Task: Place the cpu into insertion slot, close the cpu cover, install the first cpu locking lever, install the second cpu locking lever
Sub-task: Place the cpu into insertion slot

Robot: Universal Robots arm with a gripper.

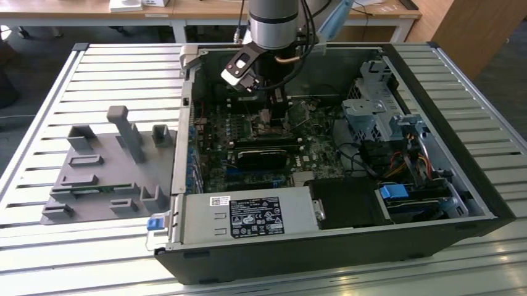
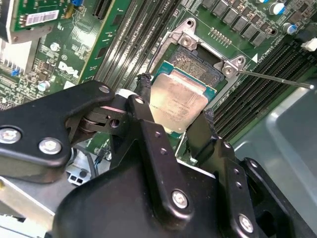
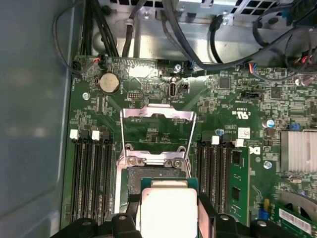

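Observation:
My gripper is shut on the cpu, a small square chip with a pale metal top, with one black fingertip on each of two opposite edges. The chip hangs just over the insertion slot, whose dark pin field shows beyond the chip's far edge. In the first wrist view the cpu sits between the fingers over the insertion slot. The cpu cover, a thin silvery frame, stands swung open past the hinge. A thin locking lever sticks out sideways. In the exterior view the gripper reaches down into the open computer case.
Black memory slots flank the socket on both sides. A grey power-supply box lies at the case's front, a drive cage and cables on the exterior view's right. A grey fixture plate sits on the slatted table at the exterior view's left.

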